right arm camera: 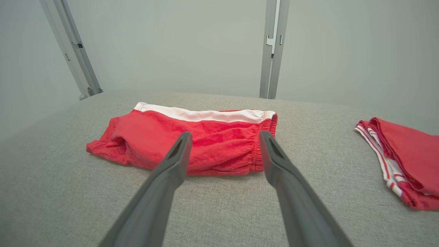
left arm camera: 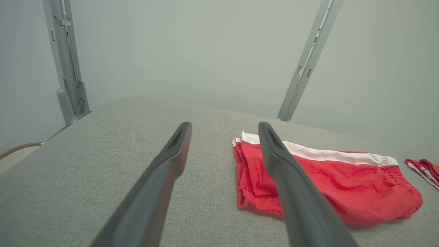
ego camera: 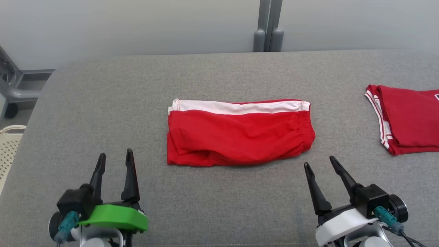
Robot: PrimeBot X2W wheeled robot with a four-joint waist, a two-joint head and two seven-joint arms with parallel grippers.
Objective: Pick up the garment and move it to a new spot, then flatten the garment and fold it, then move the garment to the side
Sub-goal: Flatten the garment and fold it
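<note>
Soft, even light; wrist views look hazy.

red shorts [ego camera: 240, 137] with a white side stripe lie folded flat, mid-table, waistband to the right.

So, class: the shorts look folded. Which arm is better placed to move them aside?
Probably the right. The right gripper stands open near the waistband end of the shorts, and another folded garment lies on that side.
</note>
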